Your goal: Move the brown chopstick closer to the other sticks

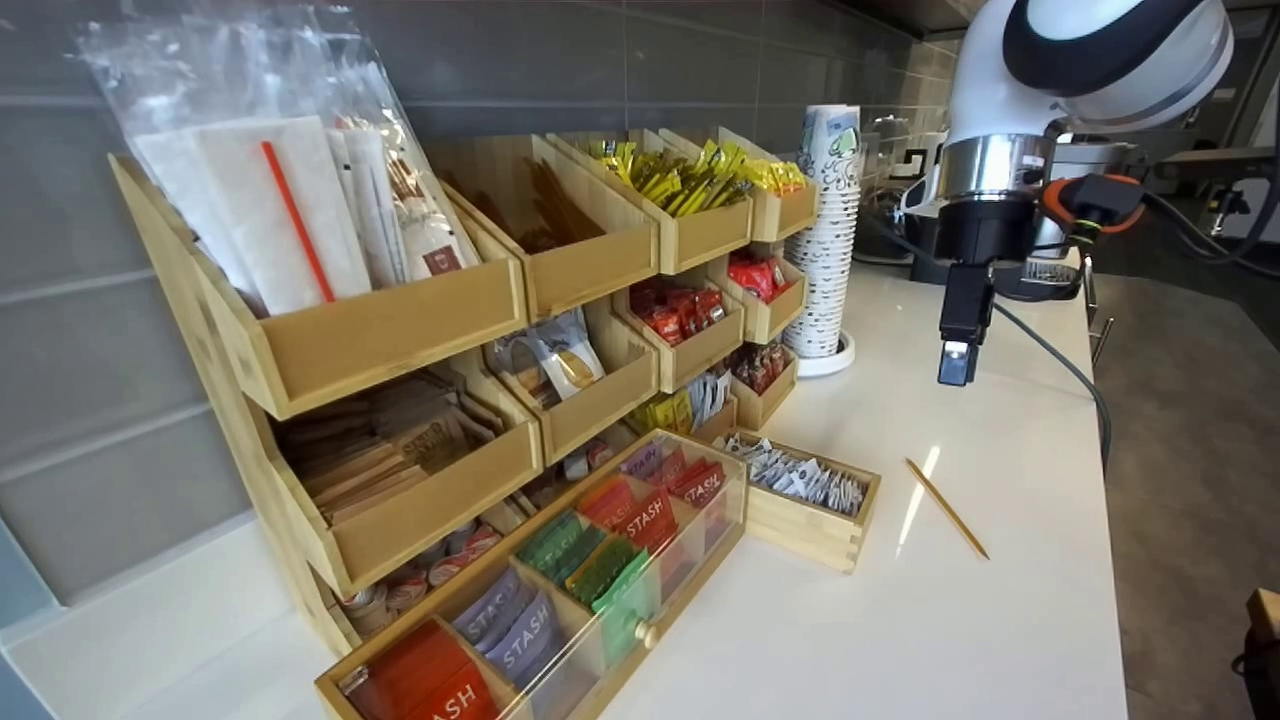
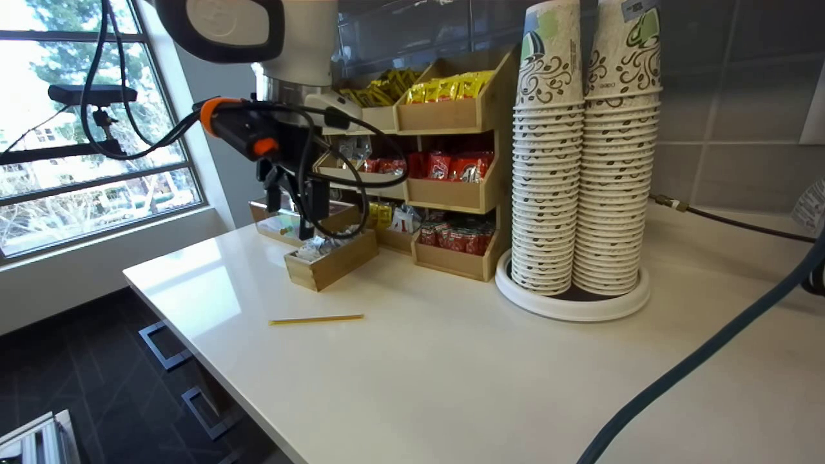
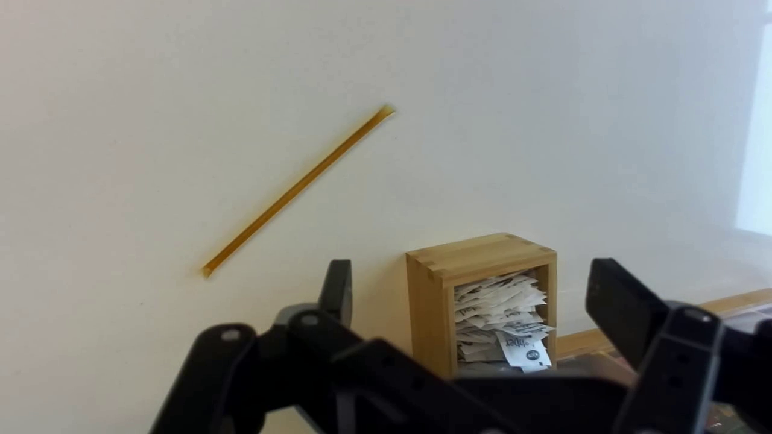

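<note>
A brown chopstick (image 1: 948,508) is seen lying flat and untouched on a white countertop (image 1: 900,640), set at a slant between a small wooden box (image 1: 800,525) of white packets (image 1: 800,474) and the long front edge, apart from both and well away from the corner (image 2: 136,274) caught in an exterior view. Above the surface the gripper (image 3: 472,274) is poised with its fingers (image 3: 338,289) parted wide and nothing grasped; in the wrist view the box is framed between them, while the chopstick is shown off to one side, on a diagonal. The step in hand is judged to be the approach, with the pick-up not yet made. For the next move, the gripper would need to be shifted over the chopstick's middle, turned so that the thin shaft is crossed squarely by the fingers, and lowered almost to the countertop before they are closed. The brown sticks (image 1: 560,205) kept in an upper bin (image 1: 590,272) toward the back edge are presumed to be the others meant, so a lift and a carry away from the front edge, in that direction, would then be called for
</note>
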